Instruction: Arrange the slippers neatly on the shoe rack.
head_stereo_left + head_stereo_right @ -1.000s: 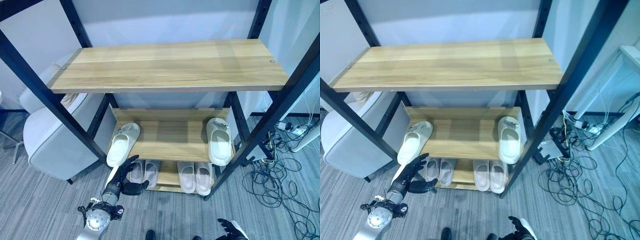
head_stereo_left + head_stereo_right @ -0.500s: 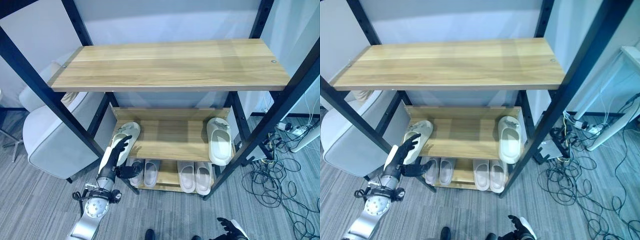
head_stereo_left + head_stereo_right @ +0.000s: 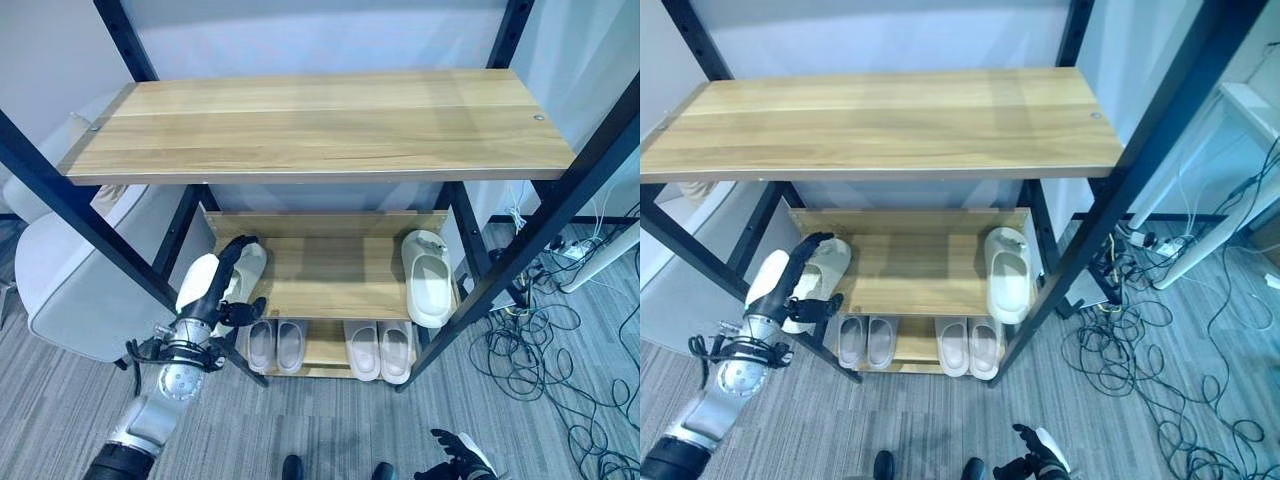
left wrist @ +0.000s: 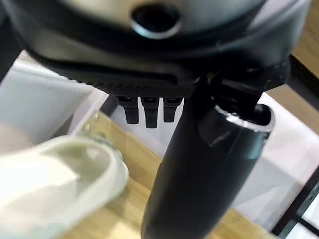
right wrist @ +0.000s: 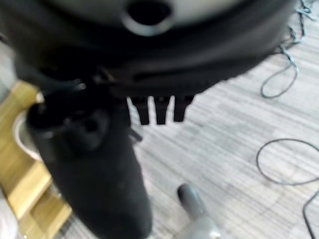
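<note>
Dark against the pale foam, our left hand [image 3: 222, 285] is reaching along the left slipper [image 3: 240, 272] on the middle shelf [image 3: 335, 270], fingers straight and spread, moving above it rather than gripping, probably to nudge it toward its mate, the right slipper [image 3: 427, 277], lying well apart. Two pairs [image 3: 330, 346] are sitting below. Our right hand [image 3: 452, 466] is hanging low, relaxed.

Grey striped carpet floor [image 3: 320, 440], pale wall [image 3: 320, 35], grey armchair [image 3: 70, 290] left, tangled cables [image 3: 545, 350] right.
</note>
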Robot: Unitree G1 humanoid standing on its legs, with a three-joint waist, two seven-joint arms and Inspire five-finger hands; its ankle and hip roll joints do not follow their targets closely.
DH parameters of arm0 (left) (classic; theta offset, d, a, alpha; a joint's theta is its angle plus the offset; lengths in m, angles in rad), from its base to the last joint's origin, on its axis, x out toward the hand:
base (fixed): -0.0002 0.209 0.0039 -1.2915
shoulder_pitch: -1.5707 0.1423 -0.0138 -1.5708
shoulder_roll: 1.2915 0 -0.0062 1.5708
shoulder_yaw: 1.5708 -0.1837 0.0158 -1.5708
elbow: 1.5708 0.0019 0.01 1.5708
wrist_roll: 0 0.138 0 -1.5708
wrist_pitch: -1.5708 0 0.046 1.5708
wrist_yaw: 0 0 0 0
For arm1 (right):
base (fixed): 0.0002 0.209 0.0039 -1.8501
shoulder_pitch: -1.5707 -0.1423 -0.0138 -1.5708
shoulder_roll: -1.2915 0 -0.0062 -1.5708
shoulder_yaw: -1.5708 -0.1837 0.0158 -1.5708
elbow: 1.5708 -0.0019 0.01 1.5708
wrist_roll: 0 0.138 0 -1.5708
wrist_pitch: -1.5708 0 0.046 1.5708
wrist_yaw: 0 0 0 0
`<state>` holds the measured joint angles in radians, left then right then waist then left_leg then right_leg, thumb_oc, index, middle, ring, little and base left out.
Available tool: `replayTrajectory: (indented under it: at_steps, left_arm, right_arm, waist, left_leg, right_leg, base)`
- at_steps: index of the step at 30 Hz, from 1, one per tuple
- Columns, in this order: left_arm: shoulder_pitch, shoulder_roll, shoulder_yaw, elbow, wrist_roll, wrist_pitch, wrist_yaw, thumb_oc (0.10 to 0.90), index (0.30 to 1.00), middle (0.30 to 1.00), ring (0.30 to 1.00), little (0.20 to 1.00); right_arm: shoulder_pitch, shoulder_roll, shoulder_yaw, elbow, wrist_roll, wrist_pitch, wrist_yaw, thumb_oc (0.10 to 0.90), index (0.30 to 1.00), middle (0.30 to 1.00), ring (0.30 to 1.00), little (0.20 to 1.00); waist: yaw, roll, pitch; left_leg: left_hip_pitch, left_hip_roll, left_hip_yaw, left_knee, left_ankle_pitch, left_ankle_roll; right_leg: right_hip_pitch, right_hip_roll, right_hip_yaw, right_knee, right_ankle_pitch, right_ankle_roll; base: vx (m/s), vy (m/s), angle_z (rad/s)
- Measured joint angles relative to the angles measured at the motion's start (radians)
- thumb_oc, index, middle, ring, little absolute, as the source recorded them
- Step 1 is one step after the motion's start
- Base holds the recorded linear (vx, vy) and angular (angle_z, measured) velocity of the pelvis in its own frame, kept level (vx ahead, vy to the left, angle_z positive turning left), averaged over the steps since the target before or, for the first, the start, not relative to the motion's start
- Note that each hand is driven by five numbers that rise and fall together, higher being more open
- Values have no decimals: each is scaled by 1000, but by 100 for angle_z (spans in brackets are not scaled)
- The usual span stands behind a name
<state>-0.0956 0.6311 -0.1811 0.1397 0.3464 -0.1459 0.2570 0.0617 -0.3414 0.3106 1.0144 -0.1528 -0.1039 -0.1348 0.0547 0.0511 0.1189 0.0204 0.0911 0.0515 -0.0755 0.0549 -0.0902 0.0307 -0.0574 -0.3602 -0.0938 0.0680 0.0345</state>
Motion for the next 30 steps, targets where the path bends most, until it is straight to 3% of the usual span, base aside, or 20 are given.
replayTrajectory:
  at_steps: [7,30]
  left_arm:
    - [-1,65,2,20,81,2,3,800,900,900,900,900]
    - [2,149,43,120,208,19,3,800,900,900,900,900]
  right_arm:
    - [-1,0,6,0,0,-1,2,800,900,900,900,900]
    - [-4,-2,16,-2,-22,-1,24,800,900,900,900,900]
  waist:
    - [-7,-3,-1]
    - [-16,-5,-3]
  left_leg:
    - [0,0,10,-1,0,0]
    - [14,0,21,-3,0,0]
  right_leg:
    - [-7,0,11,-1,4,1]
    - [1,0,23,-6,7,-1]
  base:
    - [8,3,-3]
    - [6,2,-1]
